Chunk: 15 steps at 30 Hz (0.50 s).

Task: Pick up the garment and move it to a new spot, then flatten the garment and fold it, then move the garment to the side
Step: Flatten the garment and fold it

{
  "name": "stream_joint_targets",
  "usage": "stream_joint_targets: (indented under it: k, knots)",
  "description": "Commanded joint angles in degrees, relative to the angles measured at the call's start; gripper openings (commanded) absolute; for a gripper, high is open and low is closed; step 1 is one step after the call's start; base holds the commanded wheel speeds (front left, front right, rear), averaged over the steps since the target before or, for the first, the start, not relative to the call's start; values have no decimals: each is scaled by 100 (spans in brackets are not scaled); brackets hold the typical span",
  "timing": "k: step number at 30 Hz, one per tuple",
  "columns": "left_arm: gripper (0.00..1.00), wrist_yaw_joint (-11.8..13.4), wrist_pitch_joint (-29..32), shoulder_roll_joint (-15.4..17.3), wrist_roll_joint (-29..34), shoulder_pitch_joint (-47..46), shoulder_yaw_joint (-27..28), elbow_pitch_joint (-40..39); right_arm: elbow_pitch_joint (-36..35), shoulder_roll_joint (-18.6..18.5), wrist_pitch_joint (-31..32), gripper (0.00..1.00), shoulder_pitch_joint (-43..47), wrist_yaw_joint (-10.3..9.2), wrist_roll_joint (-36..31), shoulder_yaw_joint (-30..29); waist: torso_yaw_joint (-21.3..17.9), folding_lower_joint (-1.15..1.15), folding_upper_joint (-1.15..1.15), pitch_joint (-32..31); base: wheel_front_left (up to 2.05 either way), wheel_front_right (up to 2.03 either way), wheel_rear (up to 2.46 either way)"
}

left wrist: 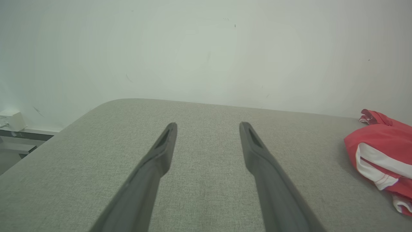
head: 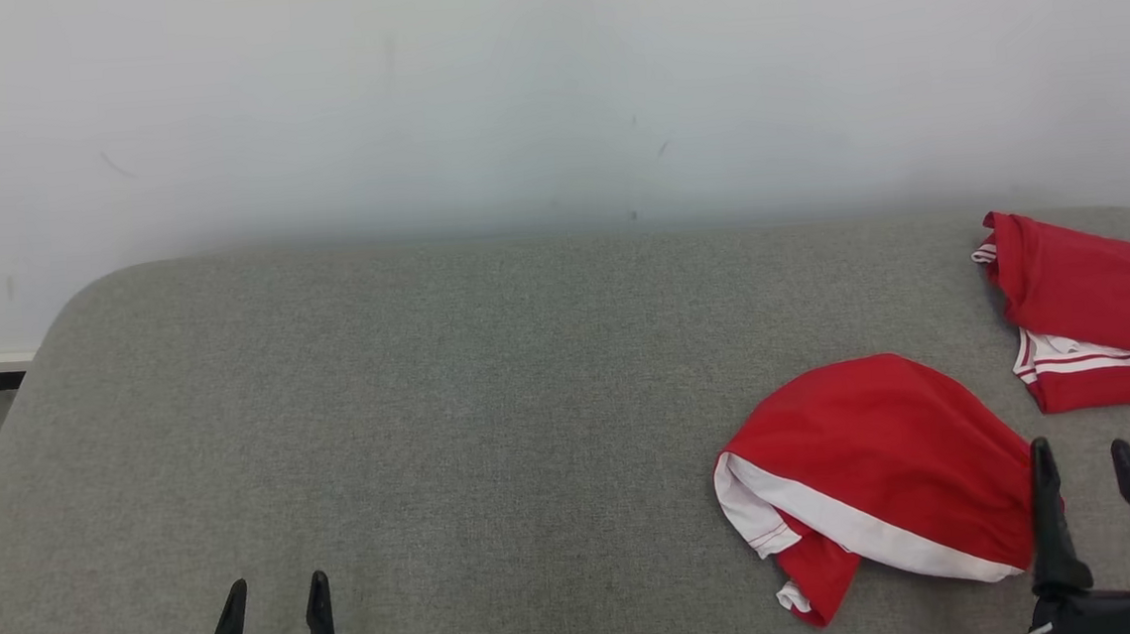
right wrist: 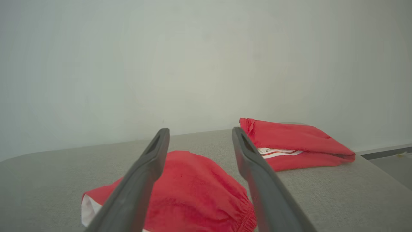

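A red garment (head: 879,464) with white trim lies bunched in a rounded heap on the grey table (head: 452,414) at the right. It also shows in the right wrist view as a red mound (right wrist: 196,187) under and between the fingers, and at the right edge of the left wrist view (left wrist: 383,154). My right gripper (head: 1082,460) is open just at the garment's right edge, nothing between its fingers. My left gripper (head: 276,596) is open over bare table at the lower left, far from the garment.
A second red garment (head: 1102,309), folded, lies at the table's far right edge and appears in the right wrist view (right wrist: 296,145). A pale wall (head: 510,92) stands behind the table. The table's left corner is rounded, with floor beyond it.
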Motion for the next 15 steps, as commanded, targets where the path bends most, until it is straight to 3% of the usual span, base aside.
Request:
stream_joint_targets:
  k: [1, 15]
  knots:
    - [100, -36, -18, 1, 45, 54, 18, -22, -151, 67, -23, 100, 207, -10, 10, 95, -22, 1, 0, 4, 0, 0, 0]
    - [100, -31, -18, -17, 59, -4, 21, 50, -651, 297, -100, 100, 949, -10, 98, 689, -205, 1, 0, 154, 0, 0, 0]
